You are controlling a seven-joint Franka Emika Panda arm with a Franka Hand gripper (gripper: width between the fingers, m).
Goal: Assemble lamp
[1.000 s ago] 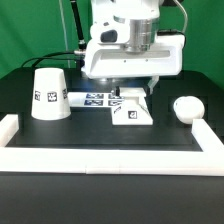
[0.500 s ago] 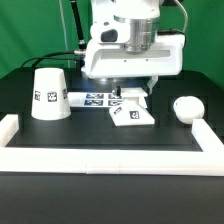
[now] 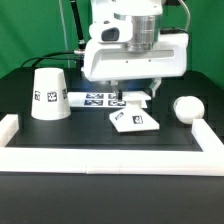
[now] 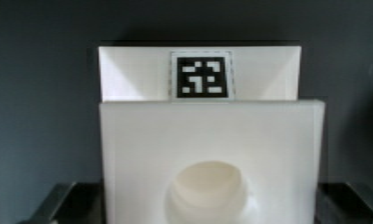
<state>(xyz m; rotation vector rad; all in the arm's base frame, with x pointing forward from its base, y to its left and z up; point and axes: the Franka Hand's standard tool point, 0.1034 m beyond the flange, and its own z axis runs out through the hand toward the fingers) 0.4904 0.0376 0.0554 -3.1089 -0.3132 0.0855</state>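
Note:
The small square base [image 3: 133,120] lies on the black table at the middle and is turned a little askew. My gripper [image 3: 133,100] is straight above it, with its jaws down on either side of the base and shut on it. In the wrist view the base [image 4: 209,130] fills the picture, with its tag [image 4: 202,77] and round socket [image 4: 215,190]. Dark fingers [image 4: 58,202] stand at both of its sides. The tapered shade [image 3: 47,93] stands at the exterior view's left. The round bulb [image 3: 184,107] lies at the right.
The marker board [image 3: 92,98] lies flat behind the base, between it and the shade. White border rails run along the front [image 3: 100,157], the left [image 3: 8,127] and the right [image 3: 205,135] of the table.
My gripper has shifted slightly to the exterior view's right. The base has moved with it toward the front and turned a little askew.

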